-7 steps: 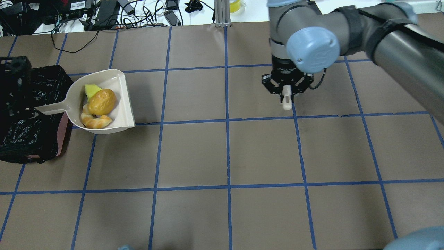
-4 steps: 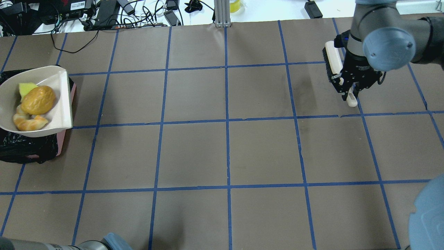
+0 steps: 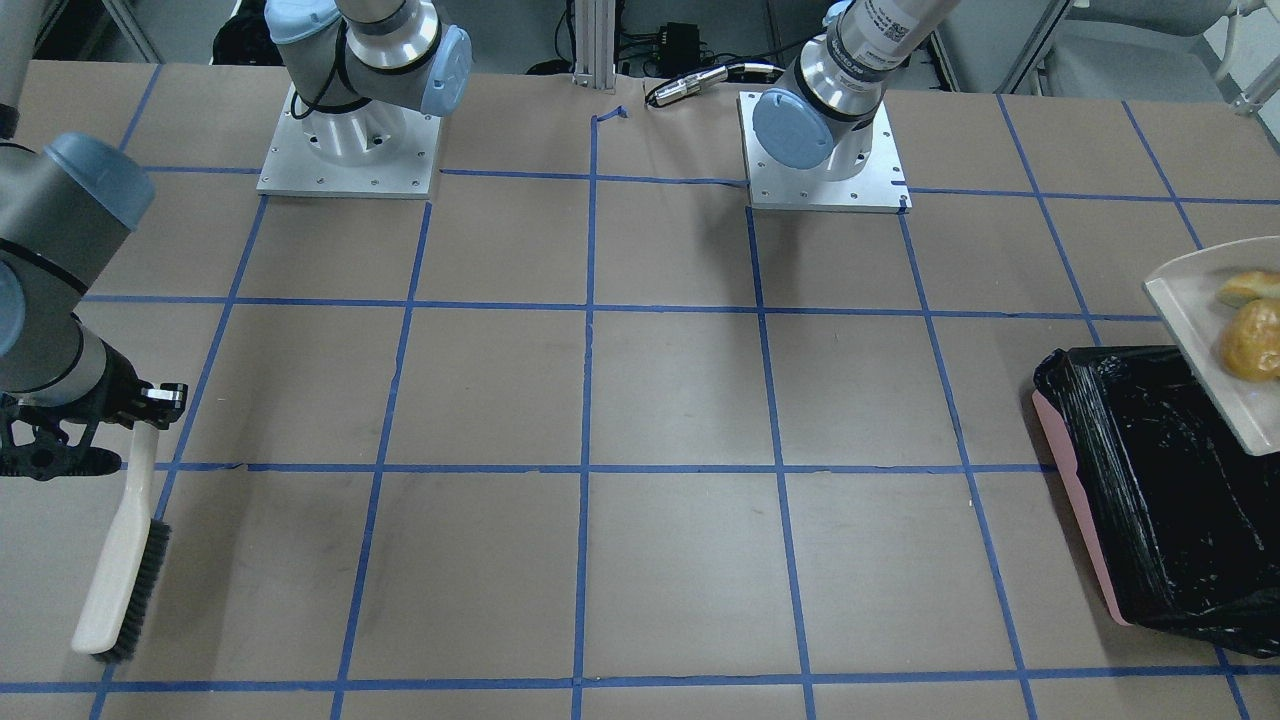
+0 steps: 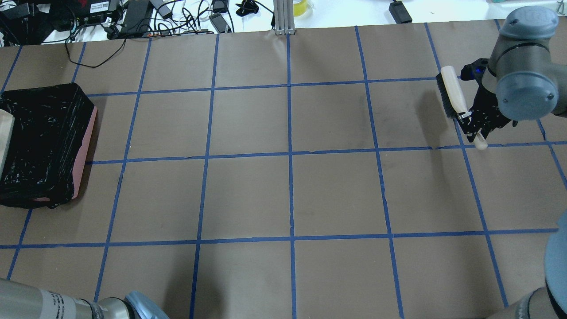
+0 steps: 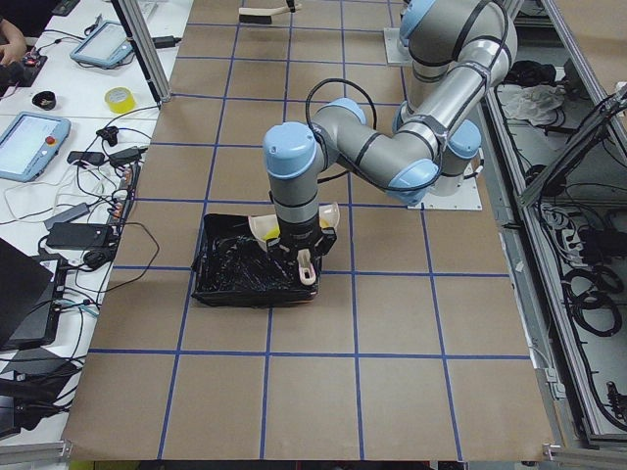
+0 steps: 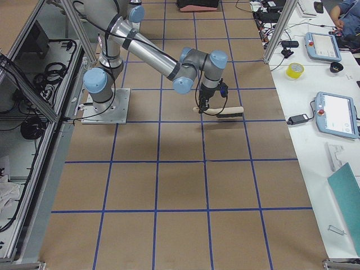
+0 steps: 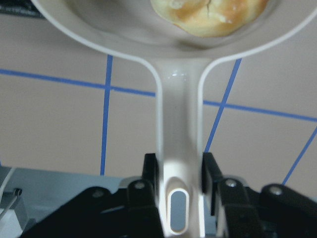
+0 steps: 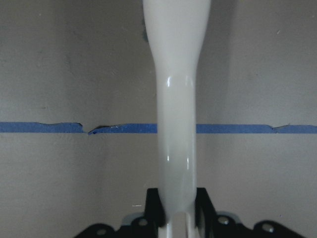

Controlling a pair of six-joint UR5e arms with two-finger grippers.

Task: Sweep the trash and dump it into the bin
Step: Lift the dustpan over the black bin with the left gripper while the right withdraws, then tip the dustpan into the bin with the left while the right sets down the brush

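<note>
**At the counter's 9 o'clock edge: swept up, not yet dumped**

On the overhead dial, with 12 o'clock away from the robot, the bin [image 4: 42, 141] sits at 9 o'clock on the counter [image 4: 288, 190]. The dustpan [image 3: 1195, 335] hangs above the bin's outer side. The left end effector [image 7: 179, 169] is clamped on the dustpan's handle, its fingers pressed to both sides.

The trash rides in the pan. A golden-brown lump [image 3: 1252, 340] and a pale crescent [image 3: 1248, 288] show in the front-facing view. The yellow wedge is out of frame there, but the left view shows it in the pan. No scraps show on the counter, and none show on the black liner where it is visible.

The right end effector [image 8: 178, 201] is closed around the handle of the brush [image 4: 451, 91]. It holds the brush at about 2 o'clock, well apart from the bin, with the bristle head pointing toward 12.

By my reading, the sweeping is finished and the carry to the bin is essentially done. What is left is the dump itself: tipping the pan so the bits slide into the liner. The pan sits close to the bin's edge, so a piece could roll out beside it.
</note>
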